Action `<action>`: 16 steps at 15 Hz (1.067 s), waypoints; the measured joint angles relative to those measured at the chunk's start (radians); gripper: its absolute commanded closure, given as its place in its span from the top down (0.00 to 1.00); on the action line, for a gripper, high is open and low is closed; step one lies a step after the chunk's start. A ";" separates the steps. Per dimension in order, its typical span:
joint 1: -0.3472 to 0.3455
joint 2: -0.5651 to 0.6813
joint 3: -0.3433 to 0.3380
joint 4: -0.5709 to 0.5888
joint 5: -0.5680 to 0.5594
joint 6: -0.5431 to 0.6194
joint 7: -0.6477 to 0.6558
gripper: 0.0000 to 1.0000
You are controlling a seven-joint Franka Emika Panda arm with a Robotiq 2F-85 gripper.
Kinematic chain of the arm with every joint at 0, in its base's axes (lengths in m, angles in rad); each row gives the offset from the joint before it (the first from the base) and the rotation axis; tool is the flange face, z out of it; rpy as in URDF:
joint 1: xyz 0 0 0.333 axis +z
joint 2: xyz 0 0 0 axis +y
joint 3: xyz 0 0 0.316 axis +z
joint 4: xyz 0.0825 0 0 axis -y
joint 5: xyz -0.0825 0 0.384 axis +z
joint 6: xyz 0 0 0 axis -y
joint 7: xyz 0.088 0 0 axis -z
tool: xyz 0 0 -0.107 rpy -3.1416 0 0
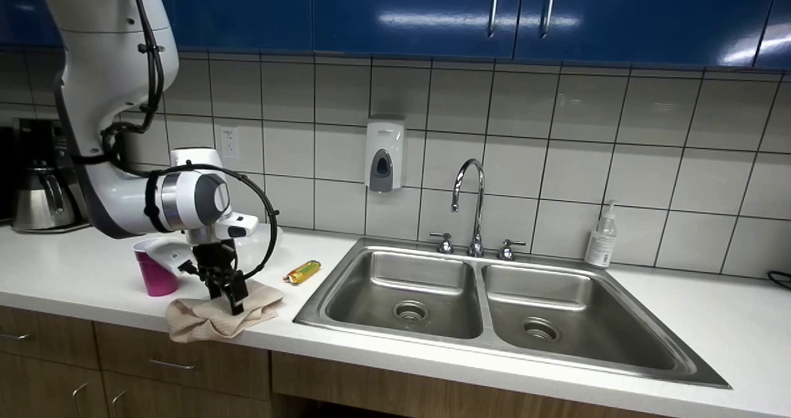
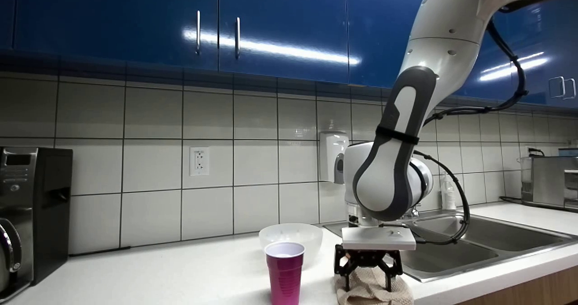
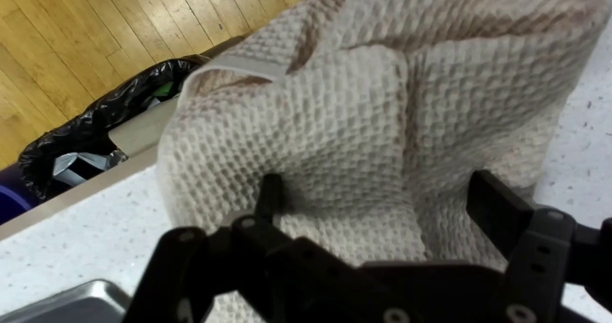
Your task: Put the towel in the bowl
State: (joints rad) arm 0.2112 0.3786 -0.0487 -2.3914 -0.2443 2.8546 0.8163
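While the jaws are spread, the towel (image 3: pixel 354 136) is found below them

Although the gripper (image 2: pixel 368 284) is held right down at the towel, its jaws are parted wide, and whether the towel is touched by both fingertips (image 3: pixel 497 210) cannot be told. Folds are shown in it between the jaws and beyond them in the wrist view. Beneath the jaws, the towel is laid on the counter (image 1: pixel 74 263), with part of it draped over the front edge. Behind the jaws, toward the wall (image 2: pixel 153 165), the bowl (image 2: pixel 295 233) is set upright, partly hidden in an exterior view by the cup (image 2: pixel 285 275). The cup is stood near the jaws, on the side away from the sink (image 1: pixel 485 303). Between the jaws and the sink, a yellow packet (image 1: pixel 303 272) is laid. Well apart from the jaws, a bottle (image 1: pixel 600 245) is placed at the sink's back corner. Past the counter's edge, a black bag (image 3: pixel 110 105) is seen in the wrist view.
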 measured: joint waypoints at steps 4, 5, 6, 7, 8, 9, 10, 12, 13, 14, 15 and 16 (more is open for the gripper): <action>0.011 0.002 -0.011 0.005 0.039 0.010 -0.008 0.43; 0.013 0.001 -0.014 0.008 0.045 0.010 -0.011 0.36; 0.014 0.001 -0.016 0.011 0.051 0.011 -0.013 0.28; 0.015 0.001 -0.016 0.013 0.056 0.012 -0.016 0.21; 0.015 0.001 -0.016 0.015 0.060 0.014 -0.017 0.12; 0.015 0.001 -0.016 0.016 0.063 0.017 -0.018 0.05; 0.016 0.001 -0.016 0.017 0.065 0.019 -0.018 0.00; 0.017 0.001 -0.017 0.017 0.068 0.023 -0.019 0.04; 0.017 0.001 -0.017 0.017 0.068 0.023 -0.019 0.04; 0.018 0.001 -0.017 0.017 0.068 0.023 -0.019 0.04; 0.018 0.001 -0.017 0.017 0.068 0.023 -0.019 0.04; 0.018 0.001 -0.018 0.017 0.068 0.024 -0.019 0.04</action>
State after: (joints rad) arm 0.2296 0.3800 -0.0663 -2.3746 -0.1761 2.8786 0.7973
